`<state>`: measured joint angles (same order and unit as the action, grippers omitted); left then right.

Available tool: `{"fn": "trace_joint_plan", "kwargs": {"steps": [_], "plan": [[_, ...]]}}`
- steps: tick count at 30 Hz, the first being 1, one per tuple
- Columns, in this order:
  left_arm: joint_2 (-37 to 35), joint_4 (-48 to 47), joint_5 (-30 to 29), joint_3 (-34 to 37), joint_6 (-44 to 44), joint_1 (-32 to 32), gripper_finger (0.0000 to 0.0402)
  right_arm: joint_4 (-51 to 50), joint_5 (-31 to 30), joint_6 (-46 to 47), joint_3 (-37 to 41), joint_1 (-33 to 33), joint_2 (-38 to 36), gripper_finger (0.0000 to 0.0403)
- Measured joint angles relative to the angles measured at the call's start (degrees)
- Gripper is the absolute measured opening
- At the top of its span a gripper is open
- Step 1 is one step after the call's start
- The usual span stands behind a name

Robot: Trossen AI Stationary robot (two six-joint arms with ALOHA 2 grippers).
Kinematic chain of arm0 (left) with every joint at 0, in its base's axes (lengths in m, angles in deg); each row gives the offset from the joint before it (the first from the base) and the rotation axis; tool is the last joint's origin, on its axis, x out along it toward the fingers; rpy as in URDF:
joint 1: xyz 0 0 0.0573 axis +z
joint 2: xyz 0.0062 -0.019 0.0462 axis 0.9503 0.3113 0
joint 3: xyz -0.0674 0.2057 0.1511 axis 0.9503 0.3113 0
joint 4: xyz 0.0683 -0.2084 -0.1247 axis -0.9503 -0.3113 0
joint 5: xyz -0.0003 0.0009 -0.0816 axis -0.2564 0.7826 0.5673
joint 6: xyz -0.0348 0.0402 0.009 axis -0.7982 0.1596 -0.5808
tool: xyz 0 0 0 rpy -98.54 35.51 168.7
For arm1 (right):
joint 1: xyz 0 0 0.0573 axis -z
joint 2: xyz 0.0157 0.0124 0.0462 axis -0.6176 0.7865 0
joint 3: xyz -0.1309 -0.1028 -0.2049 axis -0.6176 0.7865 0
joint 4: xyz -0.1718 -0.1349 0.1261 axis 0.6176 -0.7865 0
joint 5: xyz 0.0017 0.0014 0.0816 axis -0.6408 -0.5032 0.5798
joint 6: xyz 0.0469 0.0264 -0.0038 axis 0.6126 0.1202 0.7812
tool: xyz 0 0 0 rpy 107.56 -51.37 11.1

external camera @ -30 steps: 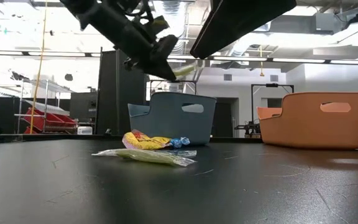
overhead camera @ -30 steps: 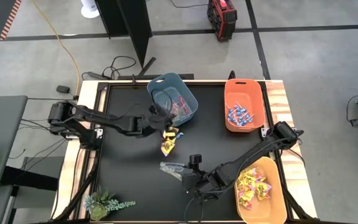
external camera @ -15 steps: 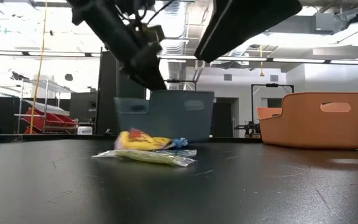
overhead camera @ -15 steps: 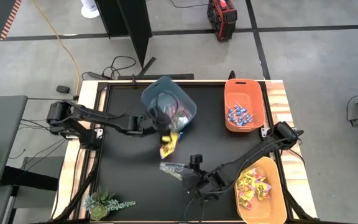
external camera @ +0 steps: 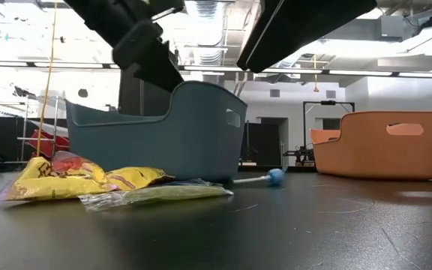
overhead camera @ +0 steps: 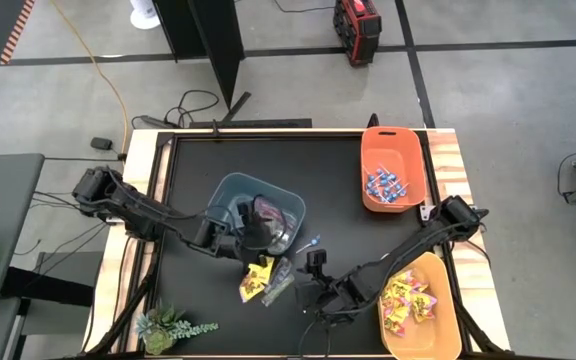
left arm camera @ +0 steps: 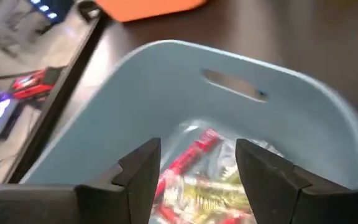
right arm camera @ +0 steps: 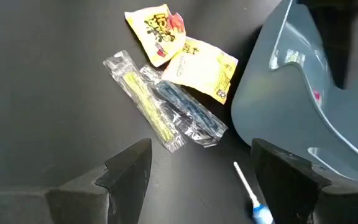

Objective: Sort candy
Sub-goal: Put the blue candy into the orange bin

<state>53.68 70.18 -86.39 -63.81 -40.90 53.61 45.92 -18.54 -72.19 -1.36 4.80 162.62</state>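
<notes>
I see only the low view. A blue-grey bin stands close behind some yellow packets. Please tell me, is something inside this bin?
Observer: Yes. The left wrist view shows clear-wrapped sticks with red print lying inside the blue-grey bin.
Operator: Where is the left gripper?
Observer: In the high view the left gripper is over the bin's inside, fingers open.
Operator: And the right one?
Observer: The right gripper hovers open above the loose candy: two yellow packets, two clear-wrapped sticks and a blue lollipop.
Operator: Are other bins filled?
Observer: The light orange bin holds yellow packets.
</notes>
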Motion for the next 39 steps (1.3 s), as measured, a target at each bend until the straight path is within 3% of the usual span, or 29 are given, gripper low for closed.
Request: {"fn": "trace_joint_plan", "kwargs": {"steps": [9,13,15,20,22,30,39], "plan": [[-6.41,1.79,-0.72,-0.1,-0.32,-1.38,0.0203,-1.96,0.35,-0.11,0.0,-1.35,0.0,0.029],[-9.97,2.65,14.32,-0.23,0.19,-4.75,0.0201,-3.66,0.47,-0.15,0.0,-2.5,-0.16,0.029],[-9.35,1.5,17.85,-0.14,-2.34,-7.14,0.0197,-3.92,0.46,-0.09,0.0,-2.86,-0.22,0.029],[-3.27,1.25,16.6,0.1,-6.89,-11.78,0.0182,-10.98,1.1,5.3,0.19,-0.24,0.73,0.029],[-1.05,4.69,15.93,-0.12,-7.63,-12.77,0.0178,-13.1,3.93,6.69,2.02,1.77,1.39,0.029],[4.4,9.29,15.88,-0.14,-12.18,-16.31,0.0174,-9.67,10.24,2.59,11.45,8.76,1.9,0.029],[4.54,9.14,14.97,-0.12,-15.5,-18.59,0.0173,-6.38,11.66,-4.27,12.52,13.48,1.63,0.029]]}}
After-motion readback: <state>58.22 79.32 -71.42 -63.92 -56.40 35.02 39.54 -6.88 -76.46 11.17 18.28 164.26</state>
